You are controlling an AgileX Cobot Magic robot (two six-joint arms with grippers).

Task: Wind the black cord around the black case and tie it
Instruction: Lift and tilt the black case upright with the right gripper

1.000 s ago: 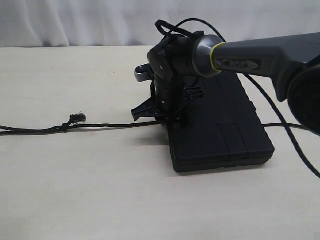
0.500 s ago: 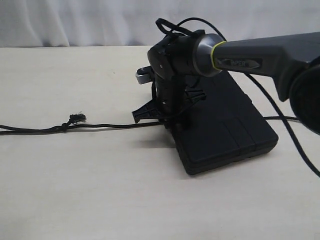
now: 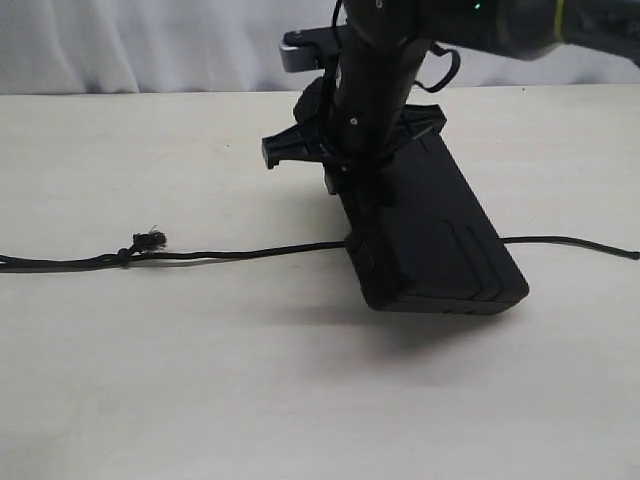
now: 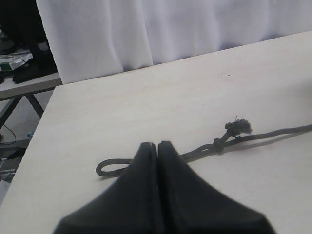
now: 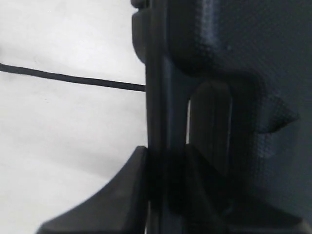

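Black cord (image 3: 240,253): we see it lying flat across the pale table (image 3: 200,400), running from 9 o'clock to 3 o'clock and passing out of sight beneath the case's near half.
Knot (image 3: 125,254): it sits at 9 o'clock from the case, well apart from it, with the frayed tuft (image 3: 151,238) sticking up just beside it.
Left gripper (image 4: 157,146): its claw is pressed together with nothing between the fingers. In its wrist view we find the cord's looped bend (image 4: 105,167) near the tips, and the knot and tuft beyond.
Black case (image 3: 440,240): it is tilted, far end raised, near end pointing toward 5 o'clock over a shadow. We cannot tell whether that end touches the table.
Right gripper (image 3: 355,170): it stands over the case's far end at 12 o'clock. The claw pinches the case's edge wall, one finger (image 5: 129,190) outside it and the other inside the moulded recess.
Curtain (image 3: 120,45): white, at 12 o'clock behind the table.
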